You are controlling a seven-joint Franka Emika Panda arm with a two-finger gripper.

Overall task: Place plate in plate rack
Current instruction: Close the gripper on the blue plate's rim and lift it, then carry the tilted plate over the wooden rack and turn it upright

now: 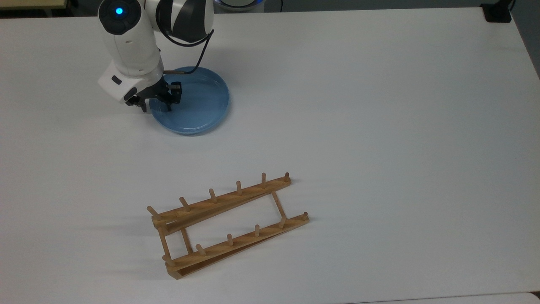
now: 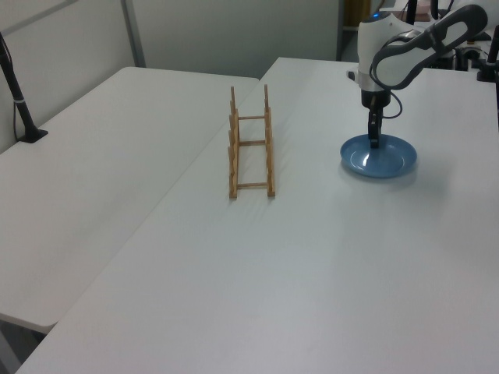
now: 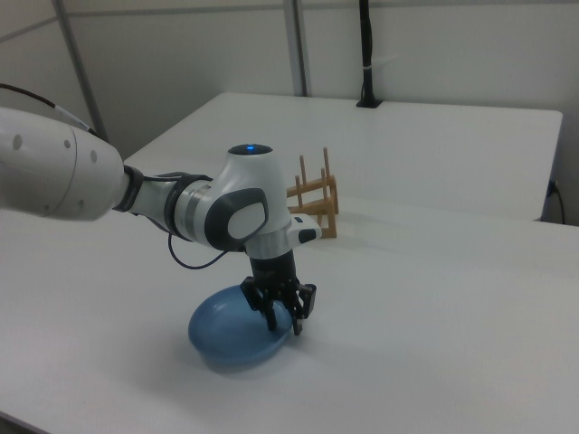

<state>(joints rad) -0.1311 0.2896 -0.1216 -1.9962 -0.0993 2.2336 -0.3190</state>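
The light-blue plate [image 1: 198,105] [image 2: 387,160] [image 3: 226,336] lies flat on the white table. My gripper [image 1: 156,108] [image 2: 375,142] [image 3: 284,324] points straight down at the plate's edge on the top view's left. It is open, with one finger inside the rim and the other just outside it, and both tips are down at rim height. The arm hides part of that side of the plate. The wooden plate rack [image 1: 228,198] [image 2: 233,148] [image 3: 312,203] stands apart from them, toward the near edge in the top view, with nothing in it.
A wide stretch of bare white table [image 1: 379,126] lies between plate and rack. A black block [image 1: 498,12] sits at the top view's far right corner. A black post [image 2: 19,101] [image 3: 366,54] stands on the adjoining table beyond the rack.
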